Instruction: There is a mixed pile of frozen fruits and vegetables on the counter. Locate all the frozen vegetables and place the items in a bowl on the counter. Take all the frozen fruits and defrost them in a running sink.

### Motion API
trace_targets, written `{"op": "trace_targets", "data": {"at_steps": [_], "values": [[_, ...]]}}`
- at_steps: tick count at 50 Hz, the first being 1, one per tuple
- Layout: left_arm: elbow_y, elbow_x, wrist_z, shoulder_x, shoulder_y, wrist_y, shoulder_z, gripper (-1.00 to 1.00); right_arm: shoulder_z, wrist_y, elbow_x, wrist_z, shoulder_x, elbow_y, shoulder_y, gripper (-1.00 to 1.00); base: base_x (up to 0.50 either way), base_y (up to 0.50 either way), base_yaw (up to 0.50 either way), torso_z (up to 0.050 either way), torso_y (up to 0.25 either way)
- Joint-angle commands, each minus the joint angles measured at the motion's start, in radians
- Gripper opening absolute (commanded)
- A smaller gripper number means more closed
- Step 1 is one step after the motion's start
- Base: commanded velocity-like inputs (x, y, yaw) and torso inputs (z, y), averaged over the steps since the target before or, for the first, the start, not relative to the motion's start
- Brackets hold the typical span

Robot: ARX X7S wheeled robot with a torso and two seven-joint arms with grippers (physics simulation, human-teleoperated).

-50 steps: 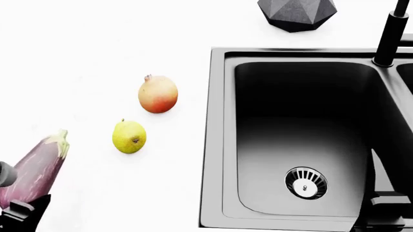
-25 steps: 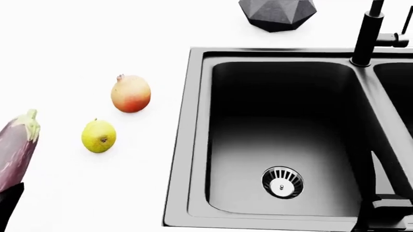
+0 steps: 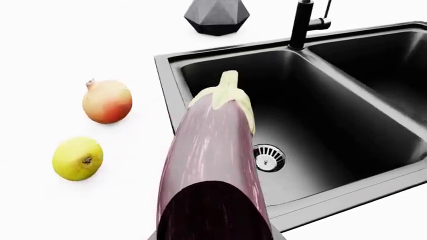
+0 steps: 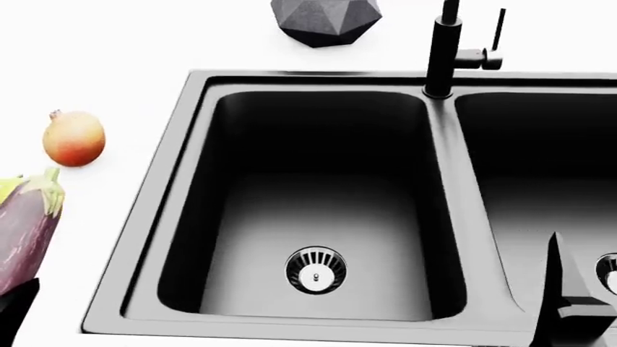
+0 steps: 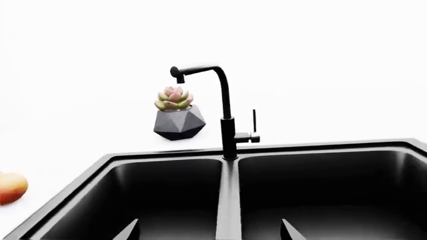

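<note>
My left gripper [image 4: 17, 312] is shut on the frozen vegetable, a purple, white-streaked eggplant [image 3: 213, 150], held off the white counter [image 4: 115, 50] with its green cap toward the sink [image 4: 318, 210]. The eggplant [image 4: 24, 231] shows at the head view's left edge. Two frozen fruits lie on the counter left of the sink: a yellow-red one [image 3: 107, 101] [image 4: 74, 139] and a yellow-green pear-like one [image 3: 78, 158]. My right gripper [image 5: 210, 231] is open over the sink's near edge, nothing between its fingers. The bowl is out of view.
A tall black faucet [image 4: 440, 50] [image 5: 225, 115] stands behind the divider of the dark double-basin sink, no water showing. A steel strainer drain [image 4: 316, 271] sits in the left basin. A dark faceted plant pot [image 4: 323, 18] [image 5: 179, 122] stands behind the sink.
The head view has swung right: fruits and sink slid left, the pear-like fruit nearly left the frame, and the second basin came into view. The eggplant stays in my left gripper.
</note>
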Motion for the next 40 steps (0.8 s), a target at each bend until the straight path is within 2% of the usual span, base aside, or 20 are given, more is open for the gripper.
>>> {"op": "trace_targets", "data": {"at_steps": [1,13,30,40], "values": [[0.004,-0.001,-0.007,0.003,0.01,0.014,-0.003,-1.0,0.004,-0.003,0.001,-0.001,-0.002,-0.003,-0.008,1.0,0.0,-0.5,0.0,0.0,0.0],[0.01,0.022,0.014,0.005,0.042,0.022,-0.017,-1.0,-0.008,-0.003,-0.003,-0.003,0.005,0.0,-0.003,1.0,0.0,-0.5,0.0,0.0,0.0],[0.001,-0.005,-0.006,0.004,0.004,0.015,0.011,-1.0,-0.024,-0.002,0.003,0.005,0.019,0.004,0.012,1.0,0.0,-0.5,0.0,0.0,0.001],[0.01,0.014,0.015,-0.003,0.042,0.025,-0.013,-1.0,-0.028,-0.005,-0.003,0.004,0.017,0.003,0.008,1.0,0.0,-0.5,0.0,0.0,0.0]]}}
